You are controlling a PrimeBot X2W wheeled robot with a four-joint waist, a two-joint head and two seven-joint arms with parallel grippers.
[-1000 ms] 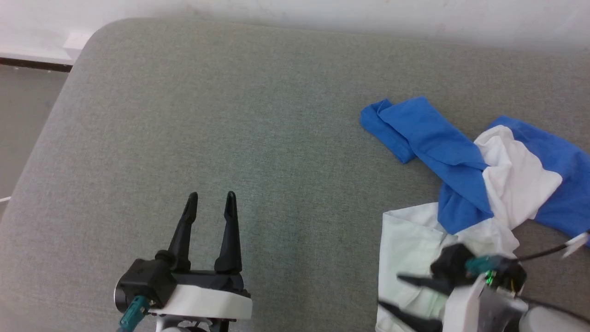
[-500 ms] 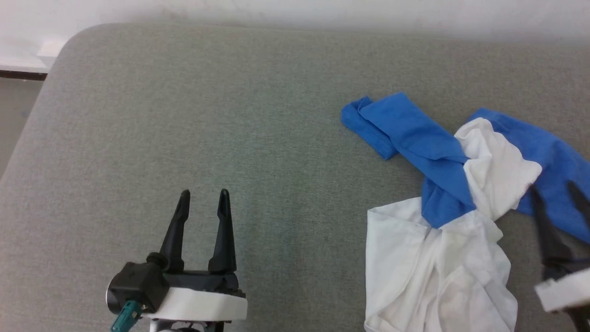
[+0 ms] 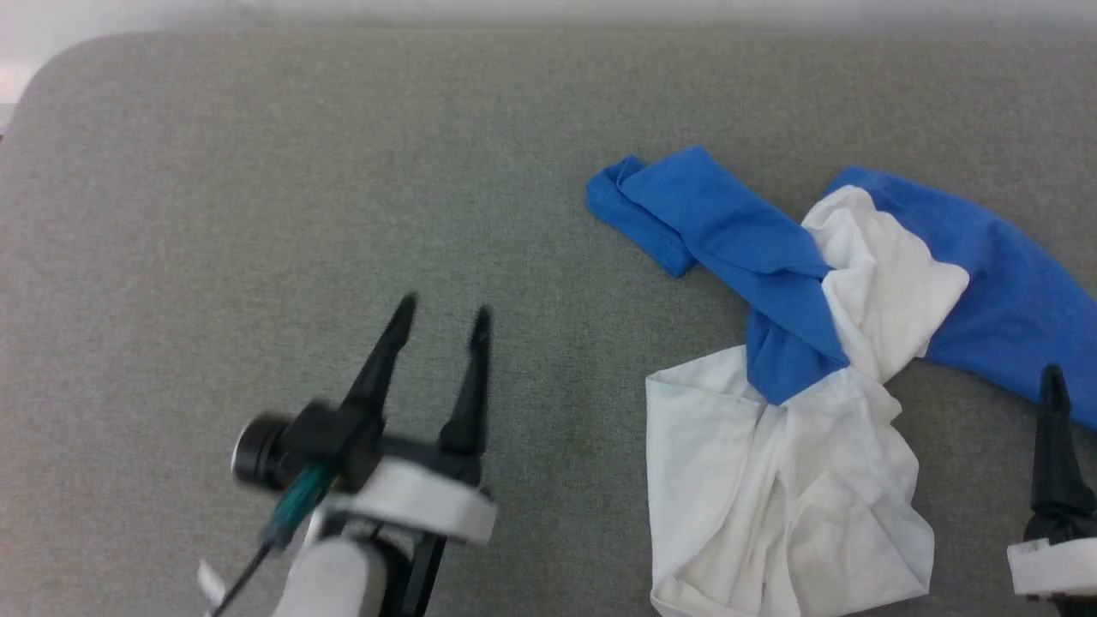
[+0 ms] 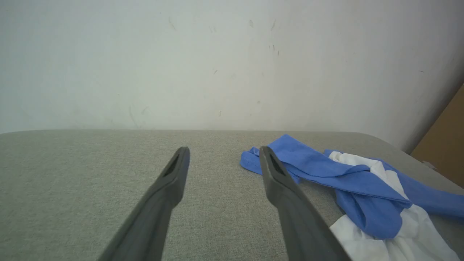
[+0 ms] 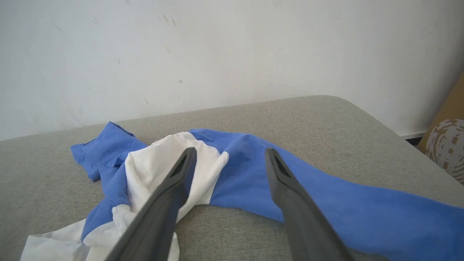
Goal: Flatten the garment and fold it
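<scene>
The left tool [image 3: 445, 305], spread and empty, has tilted toward the garment [image 3: 788, 480] from its left. The right tool [image 5: 230, 151], equally open, has pulled off the garment's white body. Crumpled on the bench [image 3: 257, 171], the garment likely needs regrasping.

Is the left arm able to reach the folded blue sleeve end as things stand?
Probably yes: only grey cushion lies between its open jaws and the sleeve end, nothing blocking.

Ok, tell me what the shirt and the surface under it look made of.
Shirt: soft thin knit, probably cotton, matte; it crumples into loose folds and wrinkles.
Surface: grey woven upholstery fabric, matte, with a fine speckled weave and rounded, padded-looking corners.
</scene>
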